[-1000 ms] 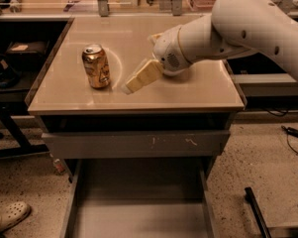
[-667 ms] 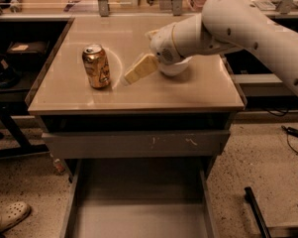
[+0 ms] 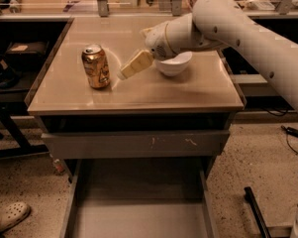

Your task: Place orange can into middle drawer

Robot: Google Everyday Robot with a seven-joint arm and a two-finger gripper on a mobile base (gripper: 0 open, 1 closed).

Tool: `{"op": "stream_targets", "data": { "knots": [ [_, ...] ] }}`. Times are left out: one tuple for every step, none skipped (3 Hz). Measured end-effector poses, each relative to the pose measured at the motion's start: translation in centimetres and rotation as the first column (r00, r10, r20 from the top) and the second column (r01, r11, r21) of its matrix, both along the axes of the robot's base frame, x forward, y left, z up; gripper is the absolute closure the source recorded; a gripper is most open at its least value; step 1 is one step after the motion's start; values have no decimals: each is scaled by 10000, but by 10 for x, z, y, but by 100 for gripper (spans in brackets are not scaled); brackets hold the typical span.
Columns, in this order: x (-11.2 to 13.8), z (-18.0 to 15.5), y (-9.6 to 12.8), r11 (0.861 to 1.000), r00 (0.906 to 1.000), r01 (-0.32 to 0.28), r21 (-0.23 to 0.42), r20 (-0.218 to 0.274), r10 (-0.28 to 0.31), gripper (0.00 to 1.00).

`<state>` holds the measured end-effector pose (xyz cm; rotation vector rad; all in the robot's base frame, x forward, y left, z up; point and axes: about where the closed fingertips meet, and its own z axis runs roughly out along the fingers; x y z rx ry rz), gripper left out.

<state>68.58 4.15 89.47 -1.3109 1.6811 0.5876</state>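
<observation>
We find the gripper (image 3: pixel 130 69) low over the table (image 3: pixel 138 94), pointing down and toward the left of the view. It is fully open. It has hold of nothing.

The orange can (image 3: pixel 96 66) stands upright on the table just beyond the gripper's tip, on its left in the view. A narrow gap separates the two, and we note no contact.

The white bowl (image 3: pixel 174 64) sits directly behind the gripper, at the wrist, partly covered by the arm (image 3: pixel 237 26).

The middle drawer (image 3: pixel 138 207) is pulled out, well below the gripper and nearer the camera, its flat floor exposed. Between the gripper and this drawer we note a closed grey drawer front (image 3: pixel 114 144) with white scratch marks.

A pale shoe (image 3: pixel 7 217) lies on the floor, far below and left of the gripper.
</observation>
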Motion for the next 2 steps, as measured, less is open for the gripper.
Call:
{"op": "stream_targets", "data": {
  "knots": [
    [-7, -2, 21, 9991, 9999, -97, 416, 50, 95, 0],
    [-14, -2, 47, 9979, 9997, -227, 615, -11, 228, 0]
  ]
}}
